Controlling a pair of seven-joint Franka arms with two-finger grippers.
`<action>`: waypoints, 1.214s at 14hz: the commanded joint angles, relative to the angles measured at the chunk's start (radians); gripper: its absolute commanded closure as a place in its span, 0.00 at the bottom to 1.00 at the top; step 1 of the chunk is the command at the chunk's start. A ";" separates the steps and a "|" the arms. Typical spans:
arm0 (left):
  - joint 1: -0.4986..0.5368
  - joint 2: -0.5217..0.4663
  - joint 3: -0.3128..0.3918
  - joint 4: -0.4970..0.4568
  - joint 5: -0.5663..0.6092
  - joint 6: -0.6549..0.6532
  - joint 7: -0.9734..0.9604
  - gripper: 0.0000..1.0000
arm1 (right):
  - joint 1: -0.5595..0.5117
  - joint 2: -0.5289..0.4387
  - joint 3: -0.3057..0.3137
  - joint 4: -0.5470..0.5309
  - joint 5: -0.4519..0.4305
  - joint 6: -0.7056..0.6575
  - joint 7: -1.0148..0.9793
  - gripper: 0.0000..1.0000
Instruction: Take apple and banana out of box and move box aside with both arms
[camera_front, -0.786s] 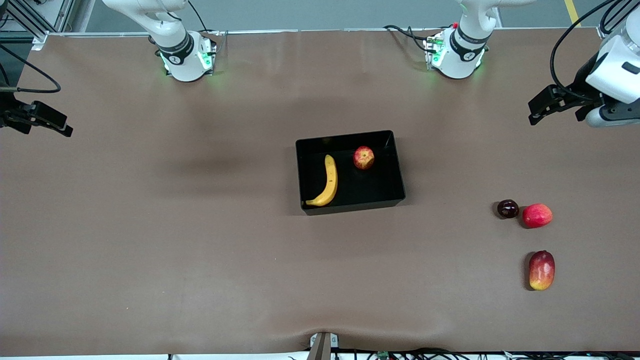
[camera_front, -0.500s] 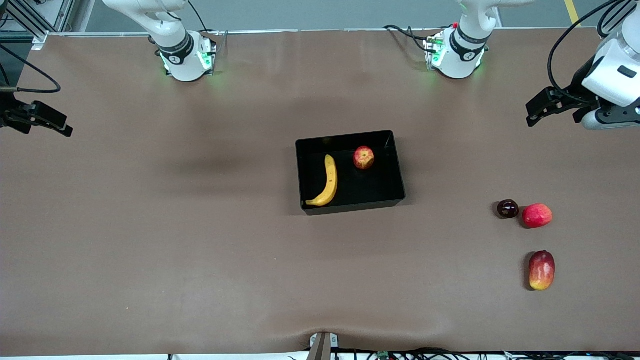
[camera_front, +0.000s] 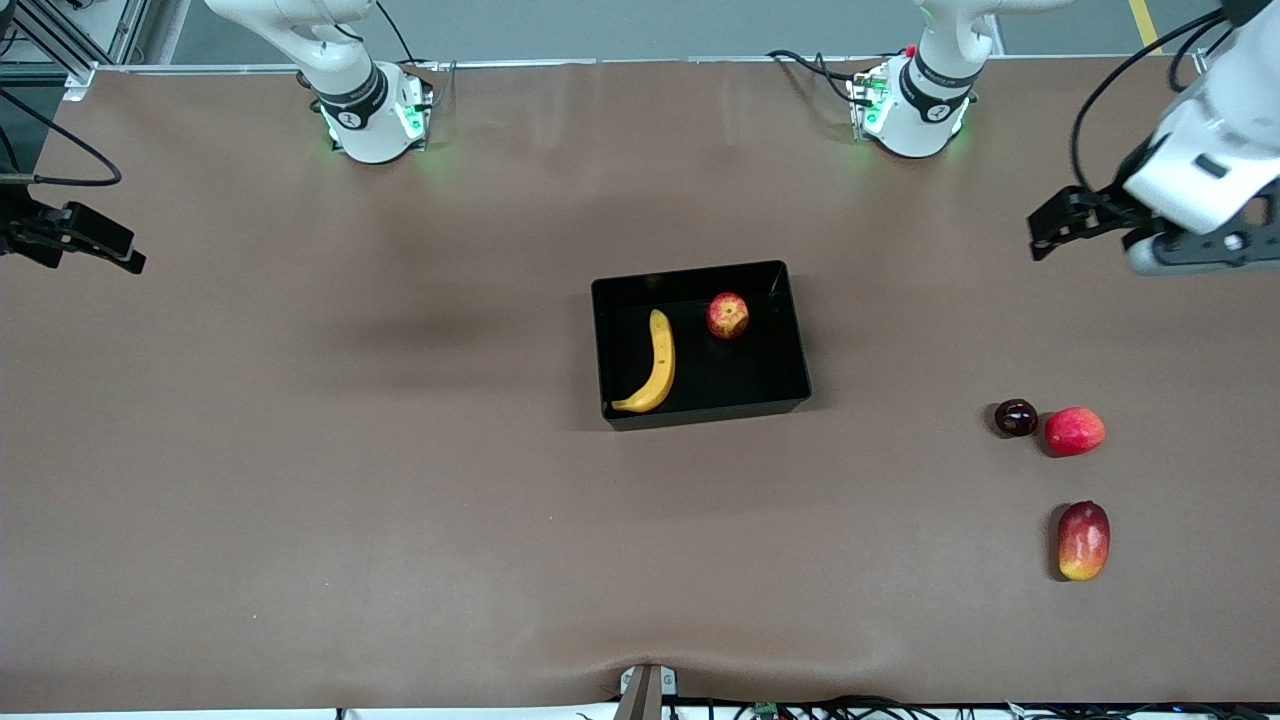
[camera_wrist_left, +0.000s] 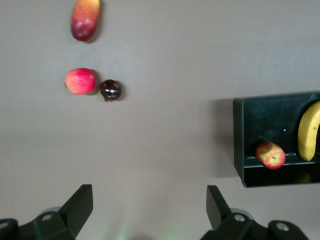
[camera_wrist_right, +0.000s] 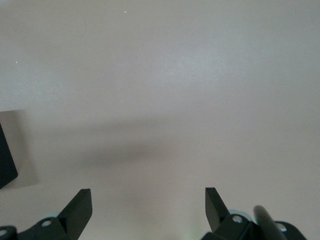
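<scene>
Your left hand (camera_front: 1045, 232) and right hand (camera_front: 95, 245) — both released; apple (camera_front: 727, 315) beside box (camera_front: 700, 410) wall — your fingers may jam there.

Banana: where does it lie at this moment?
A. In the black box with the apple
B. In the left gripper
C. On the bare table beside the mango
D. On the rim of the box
A: the banana lies on the floor of the box, apart from the apple.

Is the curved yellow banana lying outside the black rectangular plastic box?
No, the curved yellow banana lies inside the black rectangular plastic box, beside the small round red apple.
</scene>
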 joint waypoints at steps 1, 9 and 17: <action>0.002 0.034 -0.069 -0.022 0.009 0.063 -0.099 0.00 | -0.015 0.014 0.009 0.015 -0.007 -0.007 -0.001 0.00; 0.002 0.075 -0.290 -0.327 0.008 0.475 -0.563 0.00 | -0.015 0.023 0.009 0.018 -0.007 -0.006 -0.001 0.00; -0.132 0.304 -0.353 -0.350 0.029 0.667 -0.890 0.00 | -0.035 0.060 0.009 0.028 -0.009 -0.004 -0.001 0.00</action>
